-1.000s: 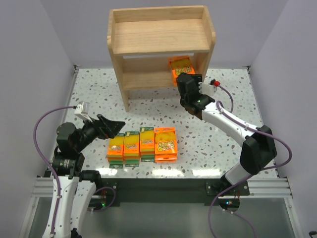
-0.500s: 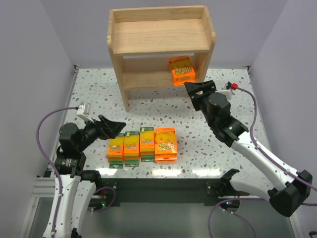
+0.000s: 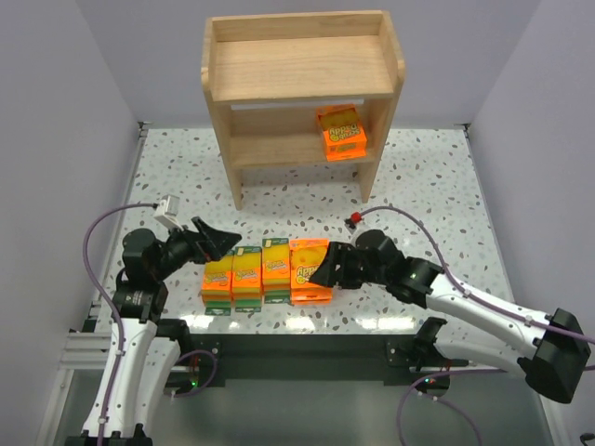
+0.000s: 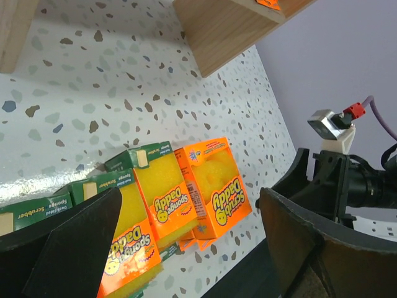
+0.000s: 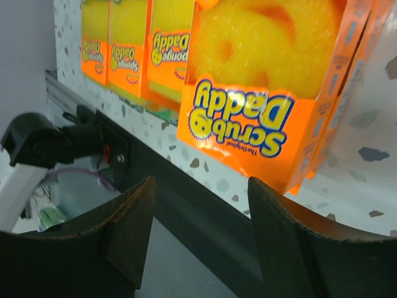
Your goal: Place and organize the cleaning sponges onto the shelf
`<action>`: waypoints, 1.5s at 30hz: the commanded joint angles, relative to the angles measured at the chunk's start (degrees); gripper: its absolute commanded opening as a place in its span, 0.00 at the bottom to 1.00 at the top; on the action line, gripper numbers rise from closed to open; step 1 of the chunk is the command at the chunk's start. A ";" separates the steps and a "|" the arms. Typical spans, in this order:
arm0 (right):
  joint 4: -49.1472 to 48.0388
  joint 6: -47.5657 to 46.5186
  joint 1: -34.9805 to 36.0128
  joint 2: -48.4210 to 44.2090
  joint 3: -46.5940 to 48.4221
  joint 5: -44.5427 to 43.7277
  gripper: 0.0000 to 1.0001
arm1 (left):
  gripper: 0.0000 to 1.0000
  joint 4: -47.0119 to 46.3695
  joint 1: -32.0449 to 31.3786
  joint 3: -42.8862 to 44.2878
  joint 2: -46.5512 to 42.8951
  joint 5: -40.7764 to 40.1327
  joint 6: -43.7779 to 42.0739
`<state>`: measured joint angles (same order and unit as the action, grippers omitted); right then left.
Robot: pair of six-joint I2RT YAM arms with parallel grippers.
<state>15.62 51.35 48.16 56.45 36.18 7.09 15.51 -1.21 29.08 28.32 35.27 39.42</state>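
Currently one flat orange sponge pack (image 3: 341, 132) sits at the right end of the lower tier of the light-wood two-tier shelf (image 3: 297, 70). Three yellow-and-green sponge stacks (image 3: 246, 271) and a flat orange pile (image 3: 310, 267) sit in a row on the speckled table (image 3: 418, 186). Left gripper (image 3: 223, 243) hovers by the row's left end with jaws spread; right gripper (image 3: 323, 269) is just beside the orange pile, jaws spread too.

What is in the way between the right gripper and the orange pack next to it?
Nothing I can see. The right gripper is open and sits just to the right of the orange pack. The wrist view shows the pack straight ahead of its fingers with no other thing in front.
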 commanded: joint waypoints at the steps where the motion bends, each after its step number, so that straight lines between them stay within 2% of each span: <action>1: 0.12 1.81 4.90 -3.26 -2.51 -0.22 0.65 | 0.98 -3.91 -0.11 -0.69 -0.01 1.65 1.45; 7: -6.65 12.70 10.36 -1.35 -6.39 -3.04 0.66 | 0.98 -5.05 -0.11 -1.57 -0.02 1.74 2.24; 13: -9.55 18.77 12.13 0.60 -8.23 -12.44 0.65 | 0.98 -4.87 -0.11 -1.40 0.25 1.91 2.15; 19: -5.26 20.89 12.04 0.33 -7.62 -24.22 0.63 | 0.98 -3.64 -0.11 -0.96 -0.28 1.82 1.63; 25: -3.67 20.19 11.43 2.43 -6.22 -29.14 0.68 | 0.98 -3.20 -0.11 -1.22 -0.46 1.38 1.19; 30: -3.31 18.44 5.30 4.46 -5.60 -28.28 0.69 | 0.98 -3.12 -0.11 -0.87 0.07 1.82 1.01; 36: -4.37 10.18 -3.06 7.88 -1.31 -25.64 0.69 | 0.98 -1.01 -0.11 0.54 -1.15 1.03 0.66; 40: -4.80 3.24 -4.74 11.05 2.22 -22.40 0.70 | 0.98 -0.13 -0.11 0.63 -2.47 0.51 0.57; 45: -4.28 2.17 -5.27 13.86 3.54 -17.12 0.71 | 0.98 1.54 -0.11 -0.07 -3.88 -0.02 -0.04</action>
<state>11.53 56.73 43.09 69.58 38.20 -13.50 15.97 -1.21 28.16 25.41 35.46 40.80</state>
